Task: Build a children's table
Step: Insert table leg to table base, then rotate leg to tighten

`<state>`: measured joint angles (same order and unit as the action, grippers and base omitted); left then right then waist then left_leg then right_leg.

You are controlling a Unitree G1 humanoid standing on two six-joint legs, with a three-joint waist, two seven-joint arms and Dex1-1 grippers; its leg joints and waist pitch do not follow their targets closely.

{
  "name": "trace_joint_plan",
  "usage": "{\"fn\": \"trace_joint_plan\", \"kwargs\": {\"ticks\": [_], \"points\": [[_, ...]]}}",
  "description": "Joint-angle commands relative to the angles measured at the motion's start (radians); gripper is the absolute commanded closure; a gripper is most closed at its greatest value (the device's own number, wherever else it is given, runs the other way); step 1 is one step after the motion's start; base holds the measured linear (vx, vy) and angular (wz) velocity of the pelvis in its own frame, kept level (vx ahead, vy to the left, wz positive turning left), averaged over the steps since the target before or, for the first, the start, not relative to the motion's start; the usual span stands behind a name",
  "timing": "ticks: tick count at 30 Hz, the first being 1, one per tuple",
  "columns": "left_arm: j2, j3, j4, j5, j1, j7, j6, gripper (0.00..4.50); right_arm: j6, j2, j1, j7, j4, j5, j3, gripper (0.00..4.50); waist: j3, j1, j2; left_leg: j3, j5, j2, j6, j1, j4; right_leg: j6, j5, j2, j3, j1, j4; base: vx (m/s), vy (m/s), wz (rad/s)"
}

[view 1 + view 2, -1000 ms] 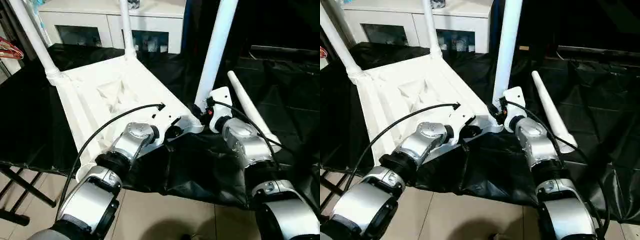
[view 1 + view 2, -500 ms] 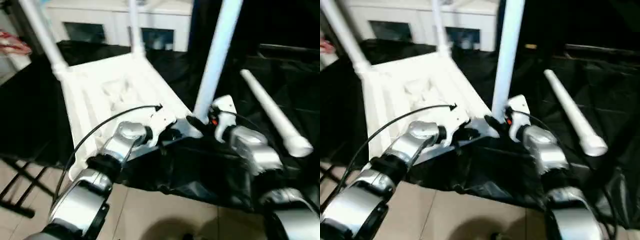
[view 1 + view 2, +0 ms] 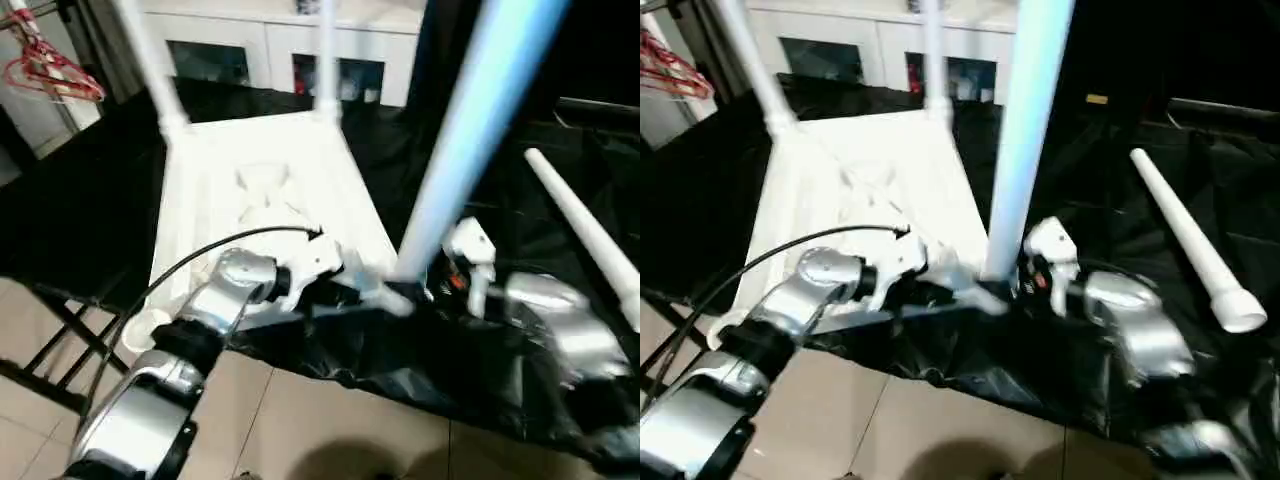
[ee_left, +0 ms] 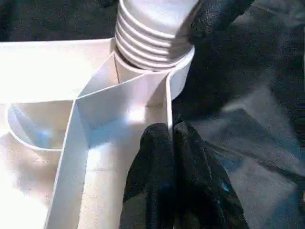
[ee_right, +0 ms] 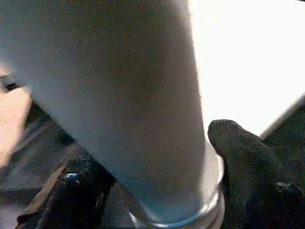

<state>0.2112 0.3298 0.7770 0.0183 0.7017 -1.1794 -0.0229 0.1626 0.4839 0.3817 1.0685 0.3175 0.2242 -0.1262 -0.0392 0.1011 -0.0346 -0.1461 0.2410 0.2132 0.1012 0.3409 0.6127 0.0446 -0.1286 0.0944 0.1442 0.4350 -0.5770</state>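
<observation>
Item: my right gripper (image 5: 157, 191), jaws apart either side of the base of a white tapered plastic tube leg (image 3: 1025, 140) standing in the near corner socket; whether the fingers pressed it, I could not tell. My left gripper (image 4: 172, 138), fingers together, pinched the thin edge wall of the upturned white plastic table top (image 3: 270, 190) beside that socket. A fourth loose white leg (image 3: 1185, 235) lay apart from that socket. Step, as I judged: seating the third leg; next, fetch the fourth.

White plastic table top (image 3: 265, 190) lies inverted, ribbed underside up, on black sheet (image 3: 80, 215). Three tapered legs stand upright in corner sockets: two far legs (image 3: 150, 60) and near leg (image 3: 470, 140), whose threaded base sits in socket (image 4: 174, 76). Fourth leg (image 3: 1190, 240) lies loose on the sheet, beside the top.
</observation>
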Motion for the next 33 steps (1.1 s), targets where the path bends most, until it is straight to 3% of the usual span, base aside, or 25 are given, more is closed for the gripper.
{"fn": "trace_joint_plan", "kwargs": {"ticks": [1, 5, 9, 15, 18, 19, 21, 22, 23, 33], "points": [[-0.008, 0.008, -0.071, -0.034, 0.011, -0.057, -0.043, 4.5, 0.032, 0.015, -0.03, 0.059, -0.04, 0.003, -0.041, 1.25, 0.073, -0.001, 0.01, -0.018, 0.023, 0.01, -0.134, 0.013, -0.065, 0.156, -0.269, 0.049, -0.053, -0.088, 0.059, 0.0, 0.0, 0.0], [0.006, 0.013, -0.075, -0.035, 0.005, -0.105, -0.049, 4.5, 0.07, 0.038, -0.052, 0.093, -0.078, 0.009, -0.057, 1.25, 0.074, 0.004, 0.009, -0.017, 0.009, 0.011, -0.135, 0.015, -0.064, 0.153, -0.252, 0.047, -0.054, -0.089, 0.056, 0.0, 0.0, 0.0], [0.007, 0.01, -0.079, -0.036, 0.002, -0.114, -0.047, 4.5, 0.089, 0.029, -0.061, 0.085, -0.085, 0.022, -0.052, 1.61, 0.074, 0.007, 0.01, -0.018, 0.013, 0.011, -0.126, 0.016, -0.064, 0.146, -0.263, 0.049, -0.053, -0.089, 0.058, 0.0, 0.0, 0.0], [0.002, 0.003, -0.085, -0.038, -0.007, -0.107, -0.046, 4.5, 0.119, -0.018, -0.08, 0.063, -0.075, 0.087, -0.003, 1.77, 0.076, 0.007, 0.014, -0.017, 0.0, 0.01, -0.122, 0.018, -0.064, 0.136, -0.265, 0.048, -0.053, -0.09, 0.057, 0.0, 0.0, 0.0], [-0.006, -0.011, -0.086, -0.049, -0.012, -0.105, -0.041, 4.5, 0.146, -0.043, -0.095, 0.051, -0.064, 0.123, 0.027, 1.78, 0.075, 0.008, 0.007, -0.017, 0.0, 0.01, -0.122, 0.017, -0.064, 0.137, -0.269, 0.049, -0.052, -0.089, 0.058, 0.0, 0.0, 0.0], [-0.007, -0.013, -0.088, -0.051, -0.013, -0.106, -0.039, 4.5, 0.148, -0.046, -0.098, 0.049, -0.062, 0.126, 0.03, 1.78, 0.075, 0.008, 0.01, -0.017, 0.003, 0.009, -0.119, 0.018, -0.064, 0.133, -0.275, 0.049, -0.051, -0.09, 0.06, 0.0, 0.0, 0.0], [-0.006, -0.016, -0.097, -0.056, -0.017, -0.113, -0.031, 4.5, 0.145, -0.057, -0.103, 0.039, -0.034, 0.122, 0.033, 1.78, 0.076, 0.01, -0.002, -0.015, 0.004, 0.009, -0.114, 0.018, -0.064, 0.133, -0.272, 0.049, -0.051, -0.089, 0.059, 0.0, 0.0, 0.0], [-0.005, -0.016, -0.101, -0.058, -0.019, -0.115, -0.027, 4.5, 0.144, -0.061, -0.105, 0.036, -0.023, 0.119, 0.034, 1.78, 0.076, 0.008, 0.0, -0.016, 0.008, 0.009, -0.113, 0.018, -0.064, 0.136, -0.265, 0.048, -0.05, -0.09, 0.06, 0.0, 0.0, 0.0], [-0.003, -0.016, -0.106, -0.059, -0.021, -0.117, -0.024, 4.5, 0.139, -0.069, -0.105, 0.026, -0.005, 0.112, 0.036, 1.78, 0.076, 0.008, -0.005, -0.015, 0.012, 0.008, -0.109, 0.018, -0.064, 0.137, -0.263, 0.048, -0.049, -0.09, 0.059, 0.0, 0.0, 0.0], [0.006, -0.021, -0.133, -0.059, -0.038, -0.112, -0.012, 4.5, 0.131, -0.097, -0.126, -0.01, 0.001, 0.091, 0.036, 1.78, 0.077, 0.004, -0.009, -0.014, 0.028, 0.008, -0.104, 0.018, -0.066, 0.138, -0.256, 0.047, -0.048, -0.092, 0.061, 0.0, 0.0, 0.0]]}}
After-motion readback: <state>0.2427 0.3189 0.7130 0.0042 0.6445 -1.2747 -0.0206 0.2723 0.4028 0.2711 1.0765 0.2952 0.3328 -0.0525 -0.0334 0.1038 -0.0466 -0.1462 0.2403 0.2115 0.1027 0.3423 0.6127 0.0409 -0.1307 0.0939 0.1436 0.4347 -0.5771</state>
